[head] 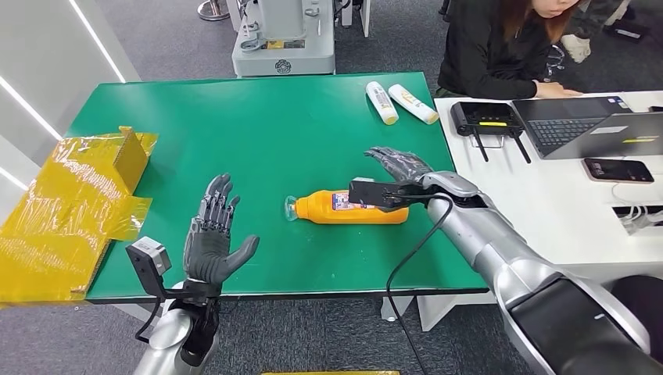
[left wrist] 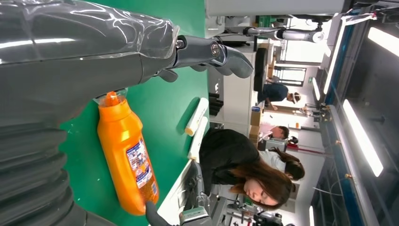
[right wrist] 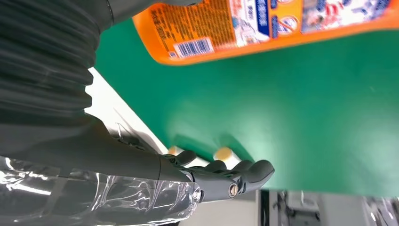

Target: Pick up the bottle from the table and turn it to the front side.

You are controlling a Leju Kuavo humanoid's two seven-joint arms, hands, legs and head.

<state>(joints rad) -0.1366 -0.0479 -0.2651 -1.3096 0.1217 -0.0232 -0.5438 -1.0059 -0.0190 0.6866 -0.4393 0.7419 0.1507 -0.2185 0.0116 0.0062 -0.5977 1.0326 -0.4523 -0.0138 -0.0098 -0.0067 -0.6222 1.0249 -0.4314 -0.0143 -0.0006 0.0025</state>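
An orange bottle [head: 352, 208] lies on its side in the middle of the green table [head: 258, 125], its clear cap toward my left hand and a printed label facing up. The left wrist view shows the same bottle [left wrist: 126, 153], and its barcode label [right wrist: 244, 26] appears in the right wrist view. My right hand [head: 397, 166] hovers open just beyond the bottle's base end, fingers spread, not touching it. My left hand [head: 213, 234] is open near the table's front edge, left of the bottle, fingers tilted up and holding nothing.
Two white tubes [head: 399, 101] lie at the table's far right. Crumpled yellow packaging [head: 70, 203] covers the left end. A white desk [head: 547, 195] with a laptop, a phone and a black device stands to the right, where a person [head: 500, 47] sits.
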